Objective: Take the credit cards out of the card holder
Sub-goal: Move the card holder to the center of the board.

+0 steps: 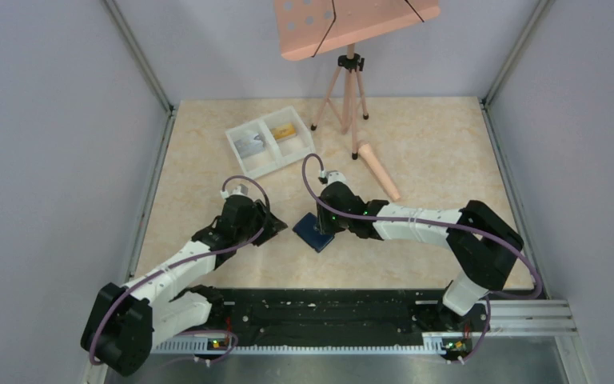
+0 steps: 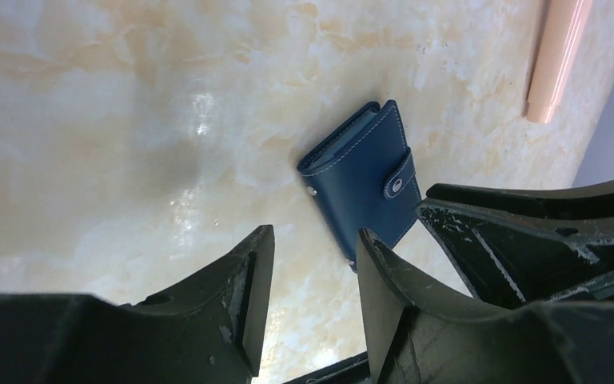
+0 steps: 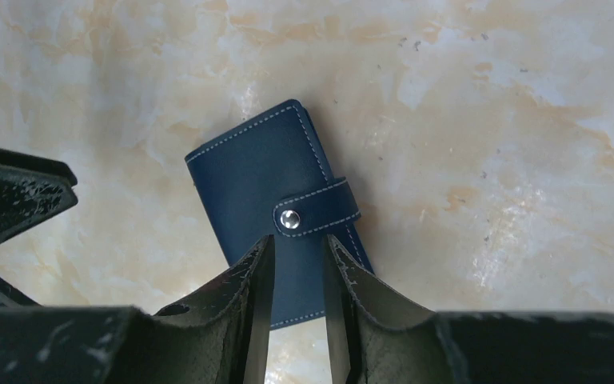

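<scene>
The card holder [image 1: 314, 232] is a blue wallet lying flat on the table, folded shut with its snap strap fastened. It shows in the left wrist view [image 2: 364, 184] and the right wrist view [image 3: 264, 176]. My right gripper [image 1: 325, 218] hovers over its near end with the jaws a narrow gap apart [image 3: 298, 240] and nothing between them. My left gripper [image 1: 276, 226] is open and empty [image 2: 313, 236], just left of the wallet. A grey-silver card [image 1: 249, 144] and a yellow card [image 1: 286, 132] lie in the white tray. No card shows at the wallet.
The white two-compartment tray [image 1: 265, 164] stands at the back left of the table. A pink tripod stand [image 1: 350, 88] stands at the back centre, with a pink cylinder [image 1: 378, 172] lying right of the tray. A black rail [image 1: 328, 308] runs along the near edge.
</scene>
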`<state>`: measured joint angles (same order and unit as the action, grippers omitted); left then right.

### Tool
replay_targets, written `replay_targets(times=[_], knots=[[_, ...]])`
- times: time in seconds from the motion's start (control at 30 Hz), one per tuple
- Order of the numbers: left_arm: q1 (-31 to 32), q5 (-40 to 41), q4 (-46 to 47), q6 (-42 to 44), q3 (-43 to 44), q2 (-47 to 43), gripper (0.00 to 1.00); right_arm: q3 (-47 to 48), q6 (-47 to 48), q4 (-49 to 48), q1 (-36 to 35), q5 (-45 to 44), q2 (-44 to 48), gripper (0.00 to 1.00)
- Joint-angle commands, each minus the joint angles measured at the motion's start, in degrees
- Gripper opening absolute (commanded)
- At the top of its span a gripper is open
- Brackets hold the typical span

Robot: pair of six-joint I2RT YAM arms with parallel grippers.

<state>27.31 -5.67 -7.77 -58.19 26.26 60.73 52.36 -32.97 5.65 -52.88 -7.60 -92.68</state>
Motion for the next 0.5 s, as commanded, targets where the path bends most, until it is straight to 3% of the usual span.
replay_targets(times=[0.0, 0.33, 0.47], knots=[[-0.30, 5.08, -1.14, 0.60, -3.10, -6.08, 0.48, 4.98, 1.68, 0.28, -0.95, -2.10, -2.90, 0.28], [-0.25, 3.65, 2.39, -1.65, -6.28, -6.00, 0.49, 6.82, 2.19, 1.17, -2.23, -3.49, -6.04, 0.30], [-0.31, 2.19, 3.46, -1.41, -6.70, -4.70, 0.49, 8.66, 2.55, 3.38, -2.78, -2.19, -9.09, 0.39]])
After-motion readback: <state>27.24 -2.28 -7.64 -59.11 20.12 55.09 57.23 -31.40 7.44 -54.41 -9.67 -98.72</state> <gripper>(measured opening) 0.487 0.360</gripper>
